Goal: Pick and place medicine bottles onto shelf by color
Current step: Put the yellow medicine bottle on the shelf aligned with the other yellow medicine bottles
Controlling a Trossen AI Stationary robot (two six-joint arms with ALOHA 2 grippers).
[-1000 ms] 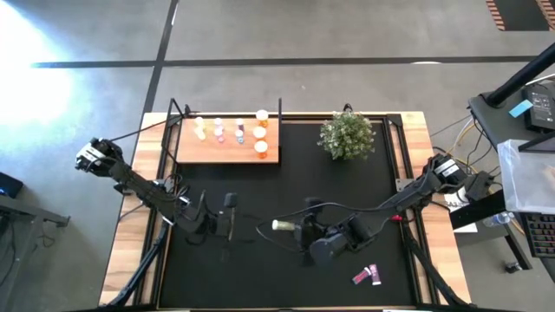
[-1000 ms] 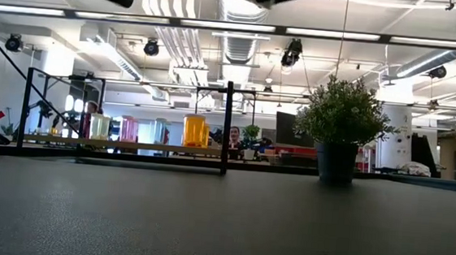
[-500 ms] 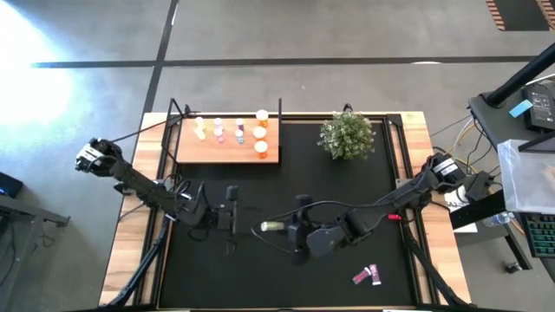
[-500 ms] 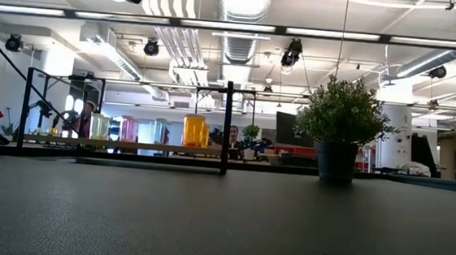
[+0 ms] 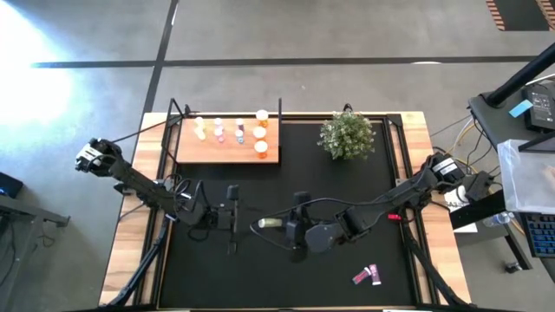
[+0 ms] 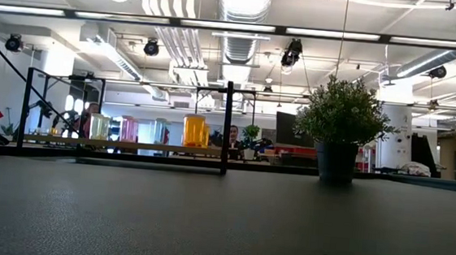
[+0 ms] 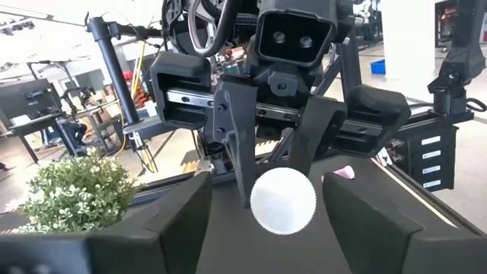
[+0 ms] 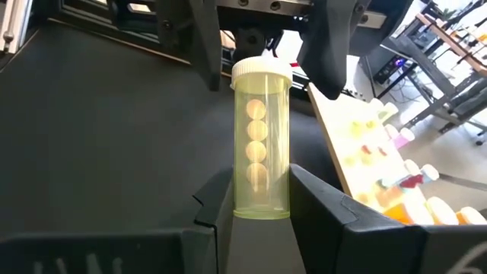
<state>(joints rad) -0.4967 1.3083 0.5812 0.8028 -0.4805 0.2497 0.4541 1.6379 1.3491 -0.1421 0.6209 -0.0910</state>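
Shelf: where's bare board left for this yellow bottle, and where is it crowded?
The shelf is bare along its near edge and left part, below the bottles. The back row and right end, by the orange bottle, are crowded. The right gripper holds the yellow bottle.

many bottles [image 5: 238, 128], one shelf [image 5: 227, 149], one plant [image 5: 347, 135]

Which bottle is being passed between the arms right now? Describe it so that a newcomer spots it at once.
Start at the black mat and look near its middle, well in front of the shelf. There the right pincer holds a pale yellow bottle lying sideways, its white cap aimed at the left pincer. Unlike the bottles standing on the shelf, it is horizontal and gripped at its base.
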